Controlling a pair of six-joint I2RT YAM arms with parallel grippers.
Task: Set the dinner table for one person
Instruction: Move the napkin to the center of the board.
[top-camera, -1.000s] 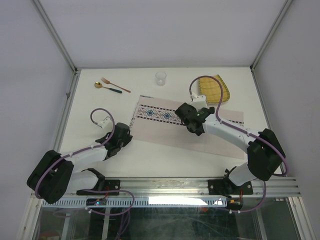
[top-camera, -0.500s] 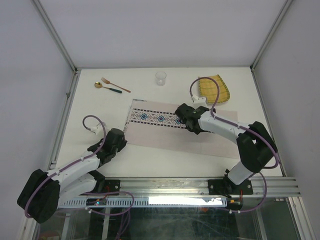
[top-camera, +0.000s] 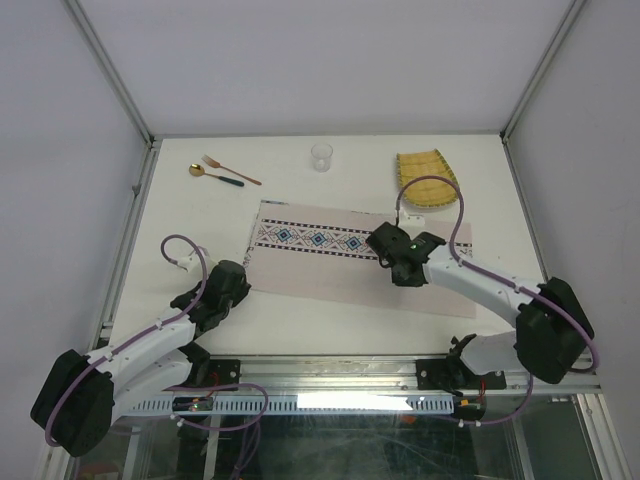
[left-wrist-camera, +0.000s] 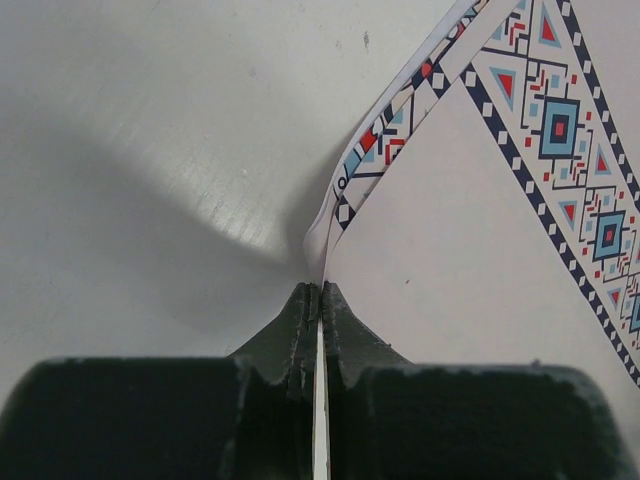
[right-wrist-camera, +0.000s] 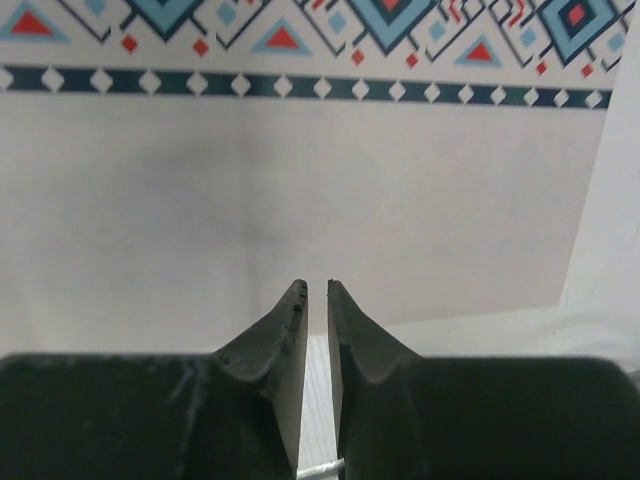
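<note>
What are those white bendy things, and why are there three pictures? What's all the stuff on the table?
Those are two robot arms, a left arm and a right arm. One camera looks down from above; a small camera on each wrist shows that arm's own tool. On the dinner table lie a patterned placemat, a spoon, a fork, a clear glass and a yellow checked item, maybe a plate. The left tool pinches the placemat near its corner. The right tool hangs over the placemat, fingers almost together; whether it grips is unclear.
</note>
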